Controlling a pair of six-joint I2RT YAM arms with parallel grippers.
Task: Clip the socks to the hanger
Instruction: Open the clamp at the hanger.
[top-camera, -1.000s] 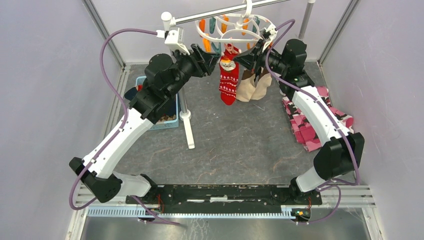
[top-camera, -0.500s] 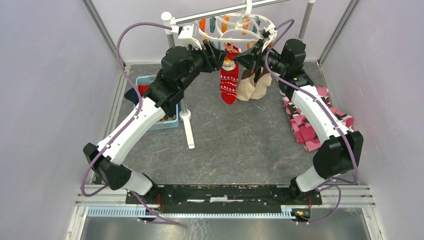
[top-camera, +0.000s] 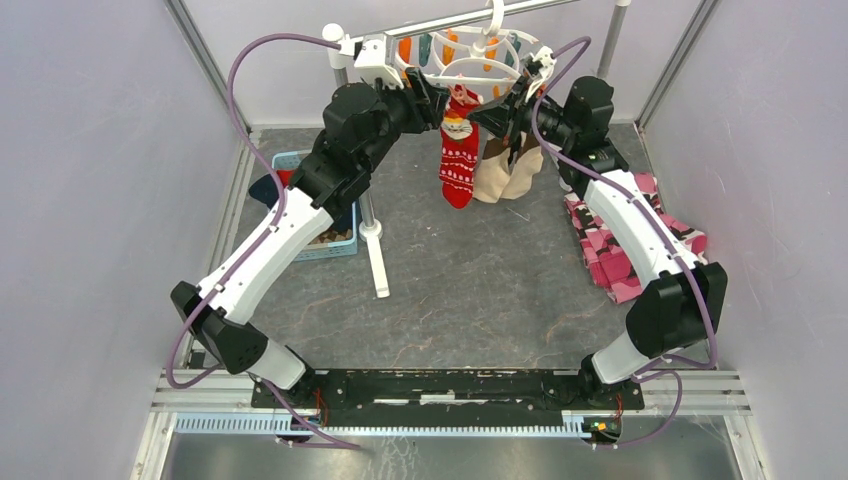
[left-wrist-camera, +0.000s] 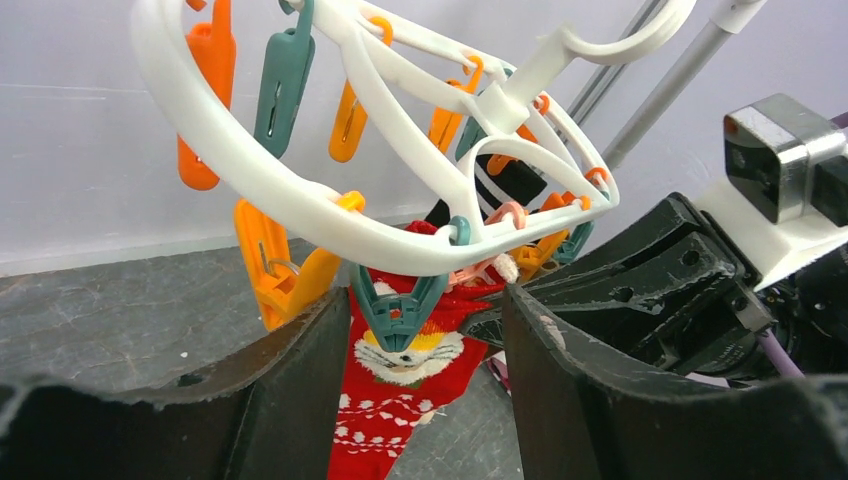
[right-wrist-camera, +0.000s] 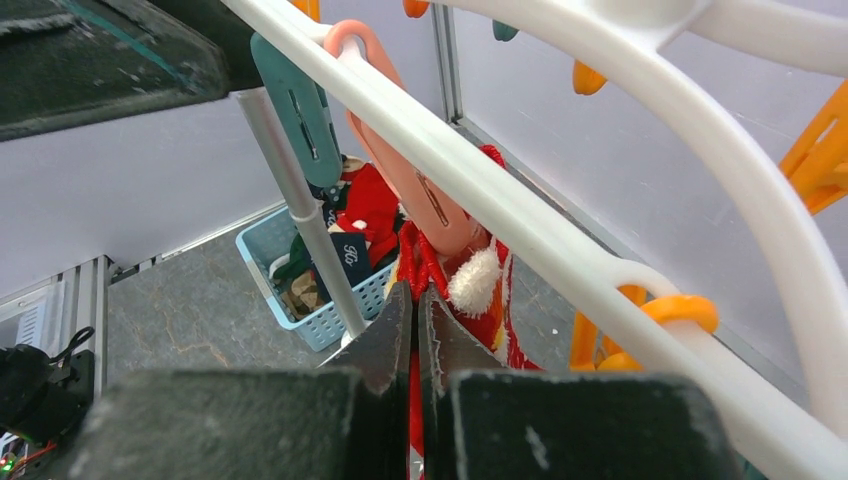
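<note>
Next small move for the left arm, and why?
Probably close the left gripper on the teal clip to squeeze it open: its fingers sit open either side of it, and the right gripper is shut on the cuff of the red sock just under the hanger.

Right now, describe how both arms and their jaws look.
The left arm and right arm have white link shells between bulky black joint housings. A purple cable loops along each. The jaws are matte black, wedge-shaped, with scuffed edges.
</note>
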